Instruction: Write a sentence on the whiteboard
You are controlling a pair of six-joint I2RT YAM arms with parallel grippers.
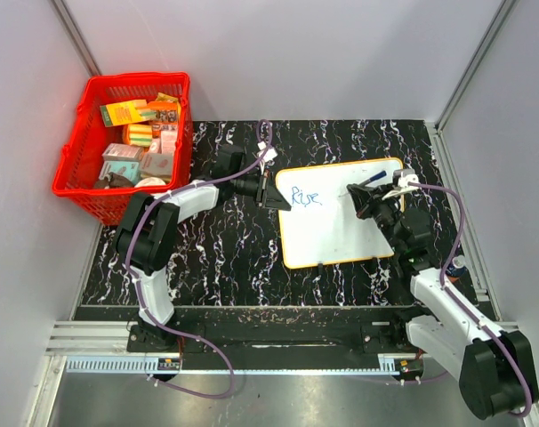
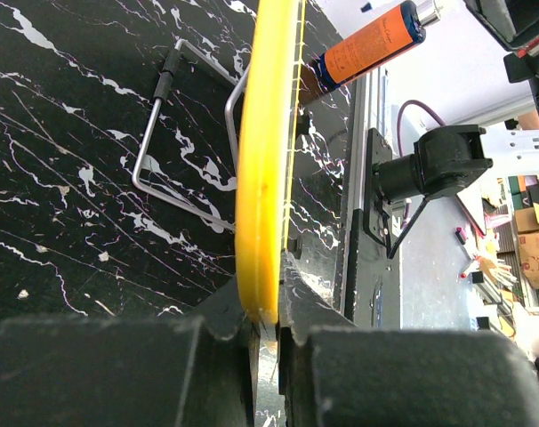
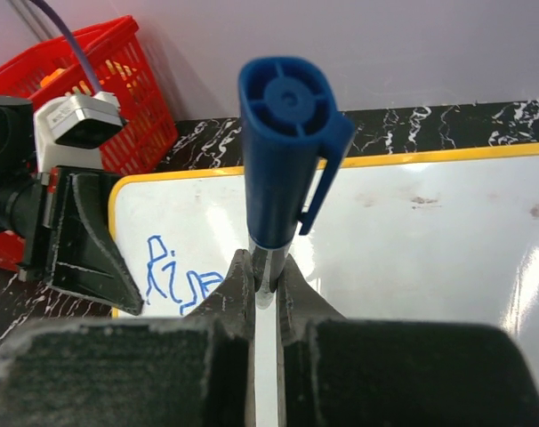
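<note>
"At the left edge of the whiteboard (image 1: 336, 233), my left gripper (image 2: 268, 313) is clamped on the yellow rim. The board itself sits mid-table between my two arms."

"And the other one?"

"My right gripper (image 3: 268, 277) pinches the marker (image 3: 283, 151) high on its barrel, with the blue cap end toward the wrist camera. The tip is hidden, so I cannot tell whether it touches the board."

"How much of the sentence (image 1: 306, 196) is down?"

"One blue word, in the far corner beside my left gripper. I judge most of it is left to write."

"So what worries you?"

"Three things. I hold the board at one spot only, so pen pressure far from that spot could swing it and smear the stroke. The marker sits in a narrow pinch, so a sideways drag could tilt it between my fingers and make the line skip. And the next word begins close to my left gripper, so my wrists could knock together."
</note>
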